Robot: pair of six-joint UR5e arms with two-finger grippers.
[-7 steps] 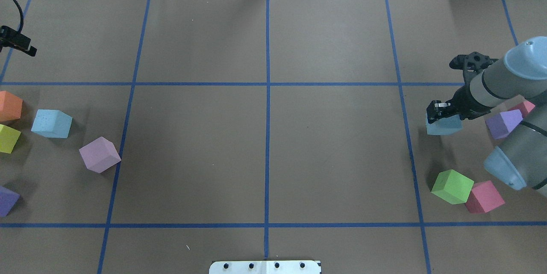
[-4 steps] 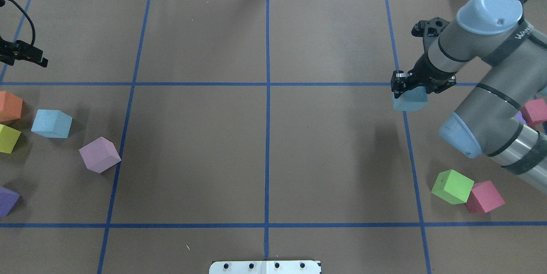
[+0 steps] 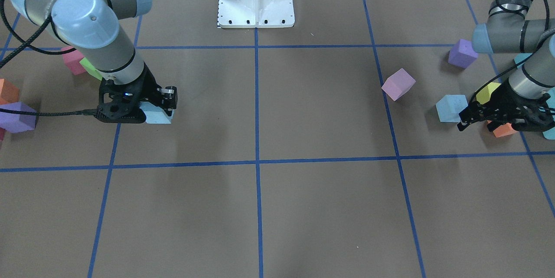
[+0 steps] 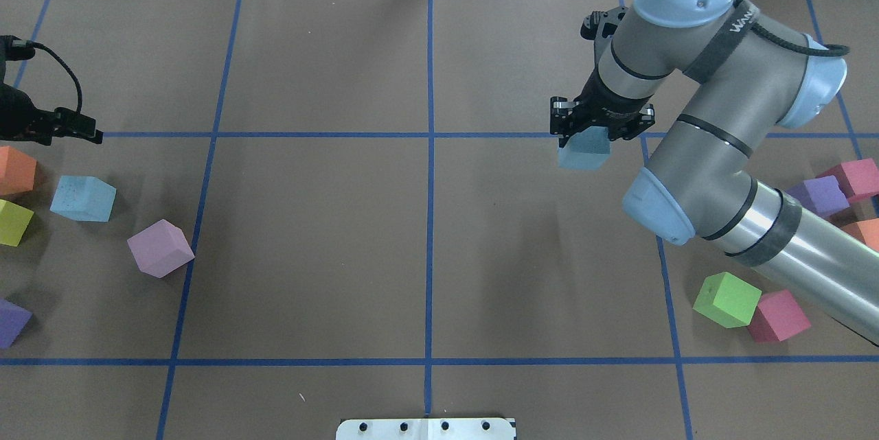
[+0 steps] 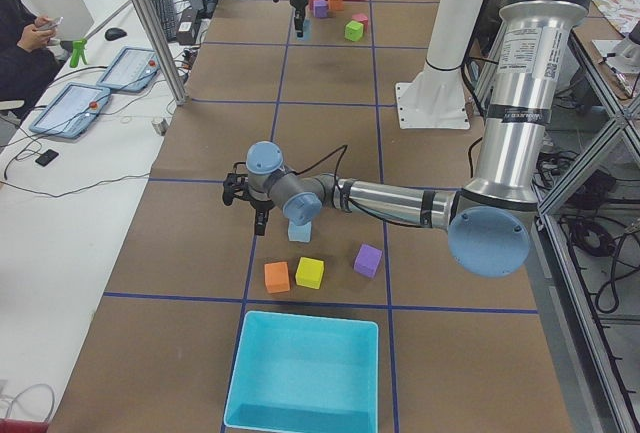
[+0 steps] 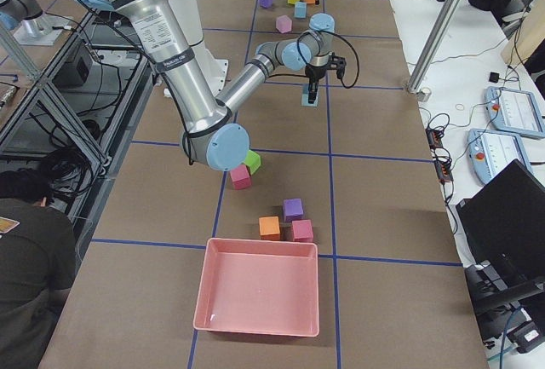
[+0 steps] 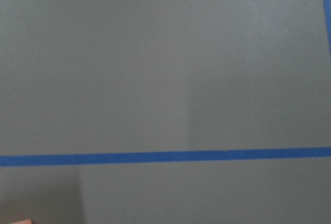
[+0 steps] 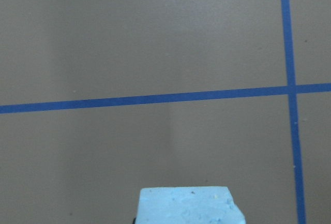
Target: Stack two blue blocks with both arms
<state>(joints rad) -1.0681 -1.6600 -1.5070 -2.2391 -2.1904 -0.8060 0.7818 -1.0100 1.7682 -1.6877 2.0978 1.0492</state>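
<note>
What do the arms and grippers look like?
The left arm and right arm are grey tubes with silver sections and light-blue joint caps; the right's black band bears white lettering. The left gripper and right gripper are black, with black cables.

overhead/front cams opposed, sides, wrists near table [image 4: 309, 255]

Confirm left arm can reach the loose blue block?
Probably yes: left gripper hangs near the loose blue block, whose top is bare; orange cube and yellow cube sit apart beside it.
</note>
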